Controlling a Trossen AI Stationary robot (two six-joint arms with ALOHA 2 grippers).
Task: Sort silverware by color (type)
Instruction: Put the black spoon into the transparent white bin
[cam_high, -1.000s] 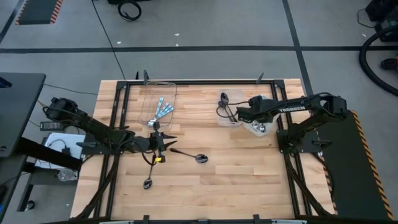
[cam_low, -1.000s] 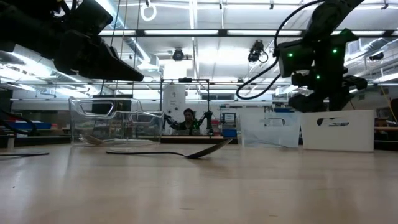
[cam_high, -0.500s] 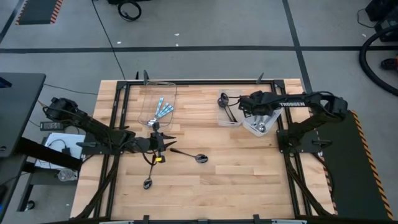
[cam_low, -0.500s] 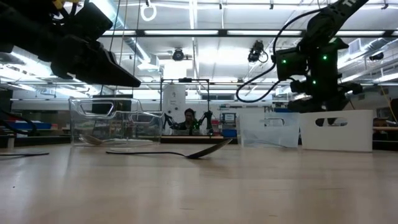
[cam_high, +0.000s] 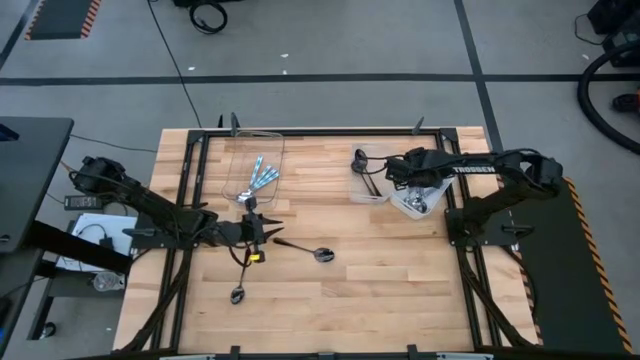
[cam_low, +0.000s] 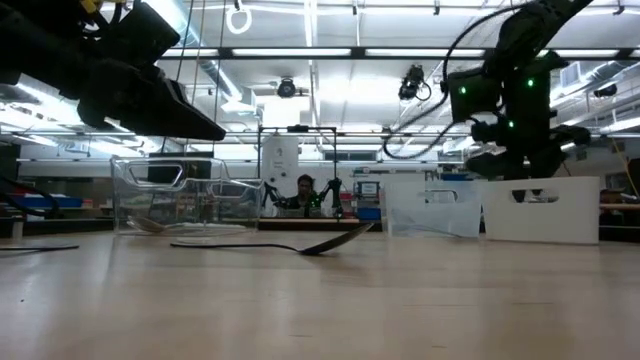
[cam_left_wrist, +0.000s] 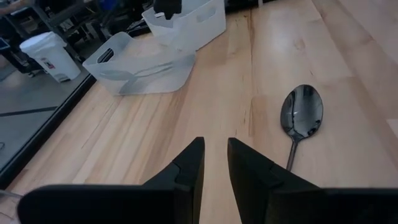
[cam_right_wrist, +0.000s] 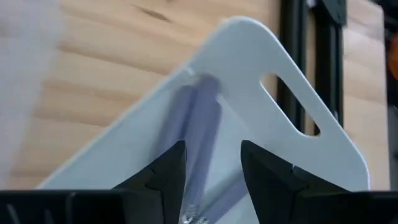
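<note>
Here we see the right gripper (cam_high: 392, 170) at the far right of the table, fingers apart with a clear gap and holding nothing, over the white bin (cam_high: 417, 203) and just beside the clear container (cam_high: 368, 182) that holds dark spoons (cam_high: 361, 160). The left gripper (cam_high: 262, 231) hovers near the table's middle, fingers narrowly parted and empty, by a dark spoon (cam_high: 318, 252) lying on the wood. Another dark spoon (cam_high: 240, 290) lies nearer. Blue-handled spoons (cam_high: 262, 175) rest in the far-left clear tray (cam_high: 240, 152).
</note>
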